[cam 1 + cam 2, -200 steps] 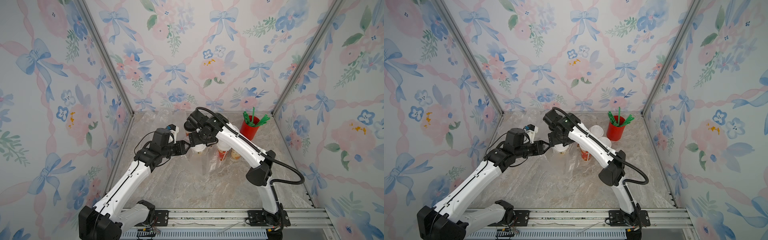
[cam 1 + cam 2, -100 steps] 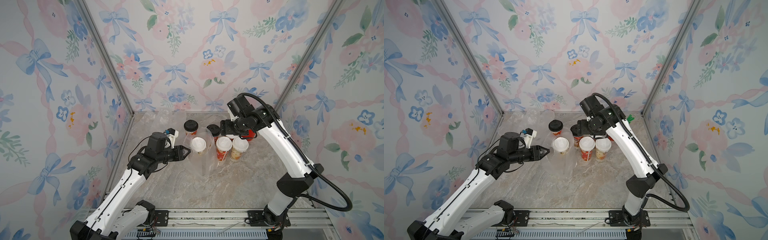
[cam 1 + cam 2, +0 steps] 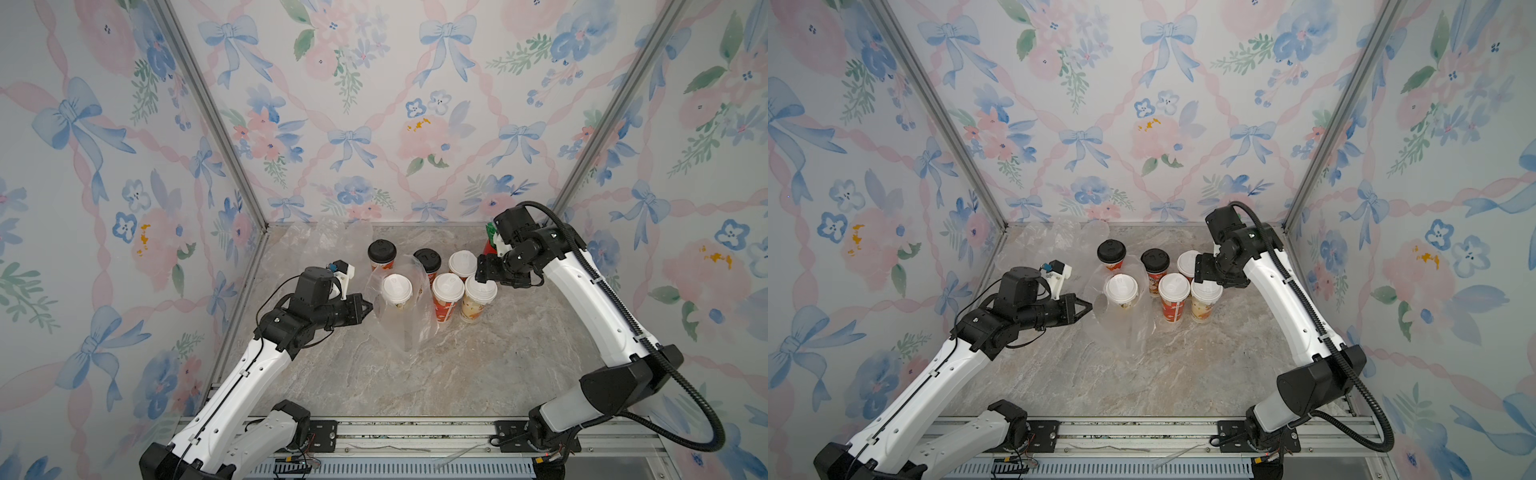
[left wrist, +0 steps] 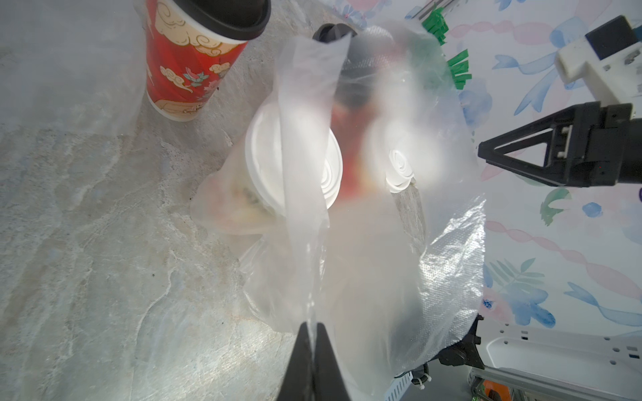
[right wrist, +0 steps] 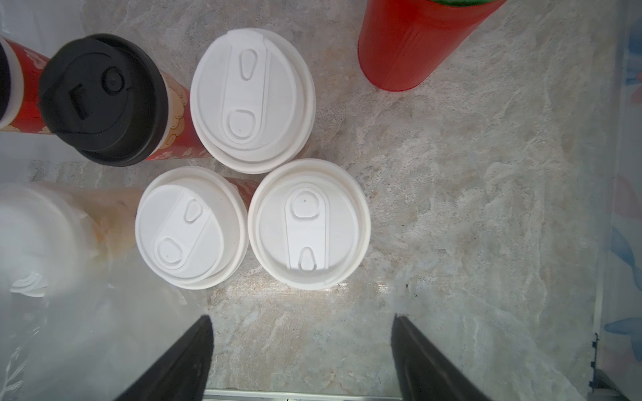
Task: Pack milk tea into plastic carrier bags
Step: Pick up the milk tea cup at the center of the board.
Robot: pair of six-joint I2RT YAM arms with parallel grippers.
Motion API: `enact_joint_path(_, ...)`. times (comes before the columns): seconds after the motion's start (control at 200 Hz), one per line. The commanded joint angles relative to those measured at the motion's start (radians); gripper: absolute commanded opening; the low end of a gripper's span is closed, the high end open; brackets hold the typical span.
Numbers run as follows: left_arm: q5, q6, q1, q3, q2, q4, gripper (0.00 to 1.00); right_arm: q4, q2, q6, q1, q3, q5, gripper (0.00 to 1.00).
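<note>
The left jaws are pressed fully together on a fold of the thin clear carrier bag (image 4: pixel 448 264). In the left wrist view the film runs up from between them, and nothing else is in them. The carrier bag stands on the tabletop (image 3: pixel 415 386) around one white-lidded cup (image 3: pixel 397 288), which appears to be already inside it. There seems to be free room in the bag on the side toward the other cups. The right jaws are spread wide and hold nothing; they hang above the group of loose cups and look down on the lids. In the right wrist view the cream cup (image 5: pixel 309 224) lies straight ahead of the gap between the right jaws. The red cup (image 5: pixel 191 229) stands just beside it on the bag side, and their lids seem to touch. All cups stand upright, so their long axis is vertical and the right jaws meet them from above, along this axis. I judge that the next move belongs to the right arm (image 3: pixel 582 291), the nearer one to the loose cups. It should take one cup at the top and carry it sideways toward the left arm (image 3: pixel 257 374), where the bag mouth is held. The red cup has the shorter way. One black-lidded cup (image 3: pixel 381 253), a second black-lidded cup (image 3: pixel 427 259) and a third white-lidded cup (image 3: pixel 462 264) stand behind.
</note>
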Motion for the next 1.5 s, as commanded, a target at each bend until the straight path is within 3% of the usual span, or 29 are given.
enact_joint_path(0.0, -0.017, 0.006, 0.000, 0.016, 0.004, -0.007, 0.07, 0.037, 0.027, -0.042, -0.008, -0.013, -0.009, 0.85)
enact_joint_path(0.17, -0.025, 0.000, 0.000, 0.012, 0.000, -0.009, 0.24, 0.115, 0.053, -0.042, -0.005, -0.050, 0.050, 0.87)
enact_joint_path(0.385, -0.034, -0.005, 0.001, 0.009, -0.007, -0.009, 0.29, 0.286, 0.029, -0.029, 0.003, -0.184, 0.102, 0.86)
enact_joint_path(0.755, -0.039, -0.008, 0.002, 0.003, -0.010, -0.008, 0.31, 0.414, -0.030, -0.015, 0.033, -0.327, 0.162, 0.83)
enact_joint_path(1.22, -0.036, -0.011, 0.001, 0.005, -0.003, -0.006, 0.31, 0.430, -0.076, -0.021, 0.044, -0.358, 0.200, 0.88)
enact_joint_path(1.495, -0.038, -0.009, 0.002, 0.003, 0.002, -0.006, 0.31, 0.480, -0.098, -0.028, 0.049, -0.404, 0.190, 0.83)
